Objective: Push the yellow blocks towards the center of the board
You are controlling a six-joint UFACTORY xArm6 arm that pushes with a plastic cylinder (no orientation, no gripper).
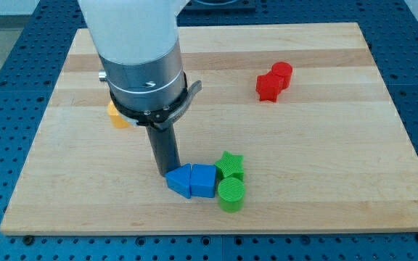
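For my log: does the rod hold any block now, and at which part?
Nothing is held. My tip only rests against the blue blocks, at their upper left edge.

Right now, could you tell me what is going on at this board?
My tip rests against the view's left side of the blue blocks, which sit beside a green star and a green cylinder. A yellow block shows partly behind the arm at the view's left. Red blocks lie toward the view's top right.
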